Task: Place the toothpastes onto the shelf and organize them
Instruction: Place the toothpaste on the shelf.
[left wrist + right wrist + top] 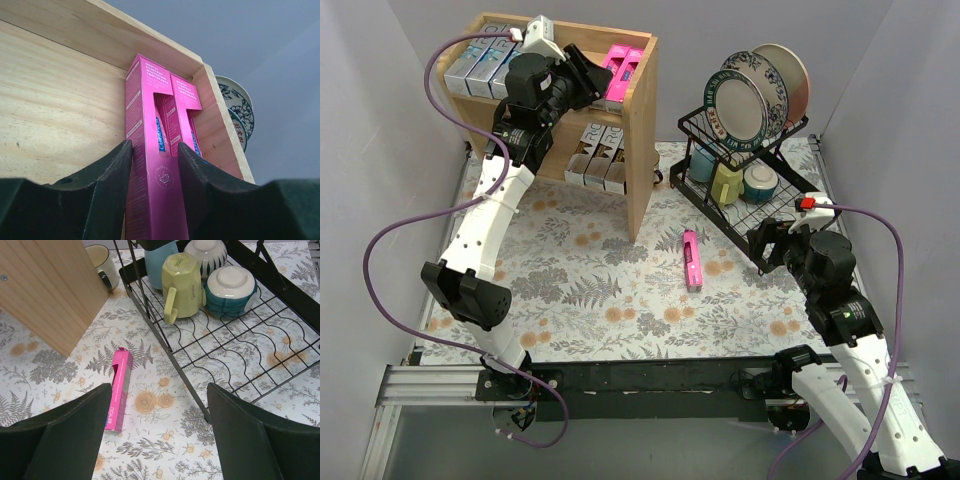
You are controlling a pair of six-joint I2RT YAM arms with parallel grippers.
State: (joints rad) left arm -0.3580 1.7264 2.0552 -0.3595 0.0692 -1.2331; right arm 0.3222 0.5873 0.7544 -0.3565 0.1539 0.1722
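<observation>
The left claw (pixel 152 150) is narrowed onto a pink carton (pixel 150 125), one finger pressed to each long side. The carton stands on the top tier of the shelf (pixel 60 100), touching a second pink carton (pixel 185 95) at the upper right of the left wrist view. The right claw (pixel 159 387) gapes wide and holds nothing, over the counter (pixel 600 300). A loose pink carton (pixel 119 390) lies flat there, left of centre in the right wrist view, between the shelf and the dish rack (pixel 240 340).

I see a black wire dish rack (pixel 735 225) on the floral-patterned tabletop (pixel 610 300), holding patterned ceramic plates (pixel 740 105), a yellow-green mug (pixel 184 285) and bowls (pixel 231 287).
</observation>
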